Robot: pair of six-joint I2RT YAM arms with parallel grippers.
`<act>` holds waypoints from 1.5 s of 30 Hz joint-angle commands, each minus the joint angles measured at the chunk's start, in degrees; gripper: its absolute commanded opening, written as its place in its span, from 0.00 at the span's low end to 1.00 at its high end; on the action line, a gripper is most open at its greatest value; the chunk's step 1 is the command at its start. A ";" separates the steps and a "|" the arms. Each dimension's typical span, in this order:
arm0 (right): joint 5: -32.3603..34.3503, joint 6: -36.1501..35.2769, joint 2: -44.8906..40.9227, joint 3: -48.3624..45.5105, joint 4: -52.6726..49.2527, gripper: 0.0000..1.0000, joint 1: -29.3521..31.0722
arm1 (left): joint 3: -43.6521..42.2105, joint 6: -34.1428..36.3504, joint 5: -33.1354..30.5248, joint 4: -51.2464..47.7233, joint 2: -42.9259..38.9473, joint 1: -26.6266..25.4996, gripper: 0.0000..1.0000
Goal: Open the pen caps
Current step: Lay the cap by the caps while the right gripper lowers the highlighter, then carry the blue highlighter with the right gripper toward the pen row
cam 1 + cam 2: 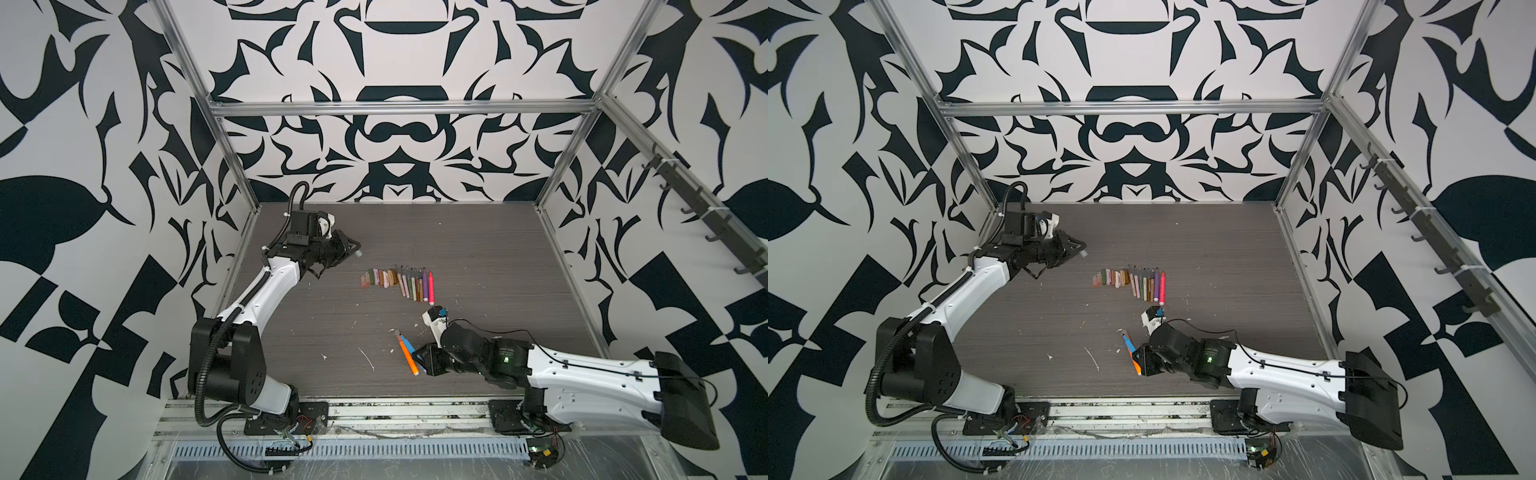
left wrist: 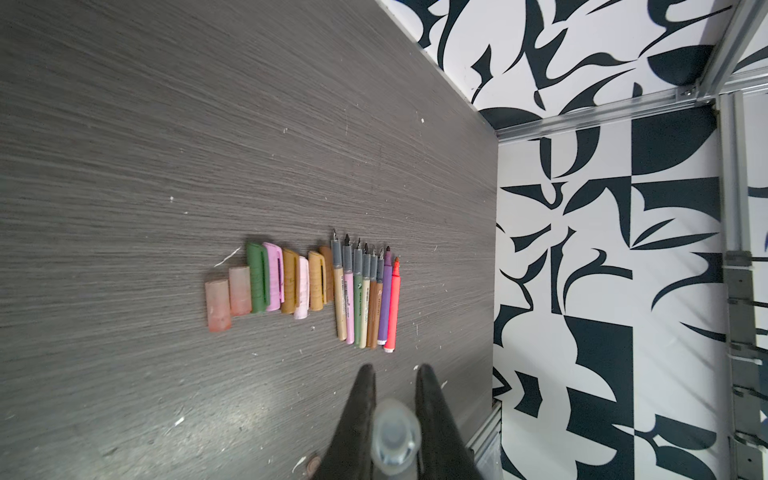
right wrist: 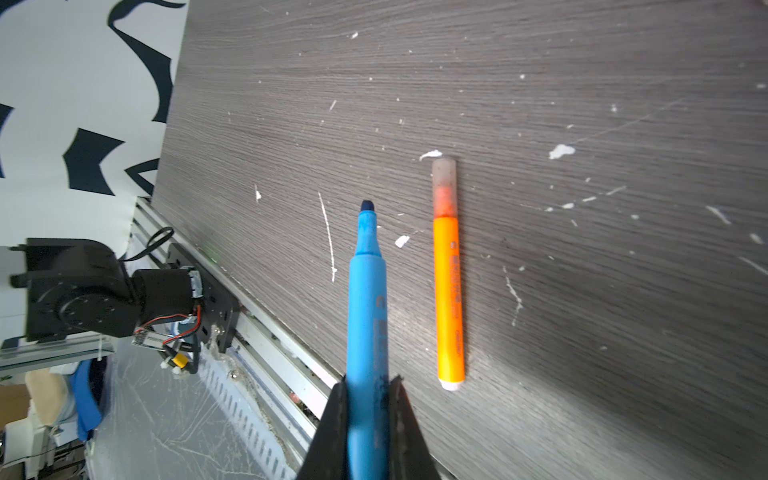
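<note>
I see open table [image 1: 478,249] behind pen row [image 1: 415,284] | left gripper [image 2: 392,376] just left of pen row, clamping clear cap [image 2: 394,434]; right gripper [image 3: 368,380] clamping blue pen [image 3: 368,299]

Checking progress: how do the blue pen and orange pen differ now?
The blue pen is uncapped, tip bare; the orange pen wears its translucent cap. The blue pen is gripped in the right claw; the orange pen lies free on the table. Both are similar thick markers.

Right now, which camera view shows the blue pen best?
The right wrist view: the blue pen appears large, tip bare, clamped in the right hand. Both top views show only a small blue stretch beside the orange pen. The left wrist view misses it.
</note>
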 commanded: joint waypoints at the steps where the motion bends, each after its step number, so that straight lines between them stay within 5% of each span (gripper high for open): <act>1: 2.39 -1.45 -0.44 3.10 -2.20 0.00 -0.24 | -2.38 2.10 0.82 -0.46 1.26 0.01 0.00; 11: 6.28 -2.03 -3.46 3.06 -6.76 0.00 -1.51 | -2.73 8.09 -6.94 -5.07 10.20 -0.07 0.00; 25: 7.56 -1.26 -8.77 -0.18 -8.95 0.00 -5.70 | 0.74 10.47 -6.23 -5.63 22.93 -0.16 0.01; 45: 6.58 -1.73 -10.01 -0.95 -9.79 0.00 -7.21 | 5.41 11.10 -6.81 -7.11 26.93 -0.16 0.27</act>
